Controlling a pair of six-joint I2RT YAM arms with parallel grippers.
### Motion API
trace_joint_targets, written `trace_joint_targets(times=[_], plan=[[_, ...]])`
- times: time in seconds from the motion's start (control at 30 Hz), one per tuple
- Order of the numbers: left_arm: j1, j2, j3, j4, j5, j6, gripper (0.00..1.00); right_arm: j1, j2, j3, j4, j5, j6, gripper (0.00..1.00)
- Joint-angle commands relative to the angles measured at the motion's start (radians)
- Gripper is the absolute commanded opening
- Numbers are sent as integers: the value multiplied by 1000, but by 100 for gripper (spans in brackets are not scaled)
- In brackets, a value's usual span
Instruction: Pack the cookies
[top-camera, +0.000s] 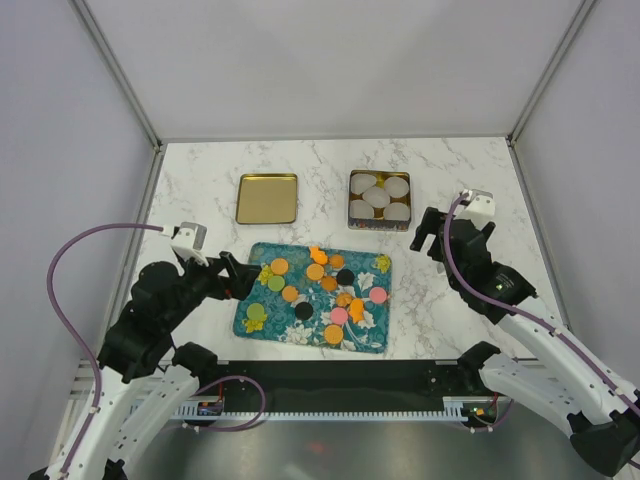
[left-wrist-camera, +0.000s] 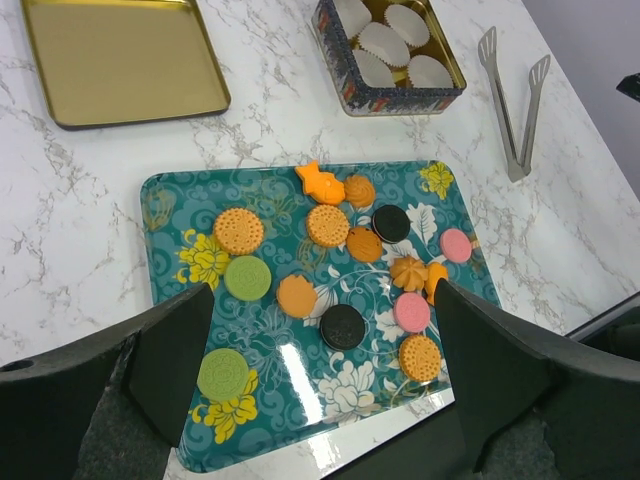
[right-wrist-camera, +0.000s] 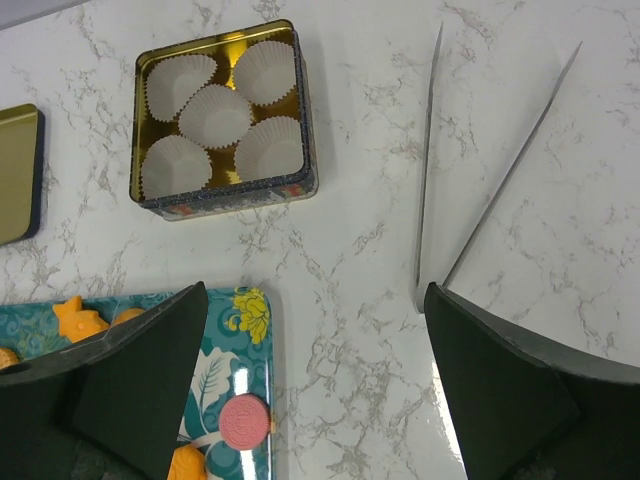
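Note:
The cookies (top-camera: 315, 272) lie loose on a teal floral tray (top-camera: 372, 340) in the middle of the table: orange (left-wrist-camera: 239, 230), green (left-wrist-camera: 247, 278), black (left-wrist-camera: 343, 326) and pink (left-wrist-camera: 411, 312) discs, plus orange flower shapes. My left gripper (top-camera: 235, 276) hovers open and empty above the tray's left edge; in the left wrist view (left-wrist-camera: 322, 300) its fingers frame the tray's near half. My right gripper (top-camera: 430, 238) is open and empty over bare marble right of the tray (right-wrist-camera: 235, 350), with a pink cookie (right-wrist-camera: 245, 422) near its left finger.
A square tin (top-camera: 352, 200) holding several white paper cups stands behind the tray; it also shows in both wrist views (left-wrist-camera: 400, 100) (right-wrist-camera: 230, 195). Its gold lid (top-camera: 267, 198) lies to its left. Metal tongs (right-wrist-camera: 432, 160) (left-wrist-camera: 515, 110) lie on the marble at the right.

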Motion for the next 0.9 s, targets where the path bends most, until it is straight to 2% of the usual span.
trace_joint_targets(times=[0.0,0.17,0.3,0.43,0.53,0.87], plan=[[-1,14,-8,36,30,34,100,3,-7,15,-4,41,-12,98],[-3,14,-13,38,36,34,100,3,15,21,-13,35,-31,98],[-4,38,-14,42,56,32,100,-19,120,21,6,36,-54,98],[-9,45,-16,45,58,32,100,-202,251,37,25,-85,-66,98],[-11,49,-17,47,56,31,100,-290,318,28,78,-138,-66,98],[-20,45,-22,47,47,32,100,-428,590,98,171,-191,-51,98]])
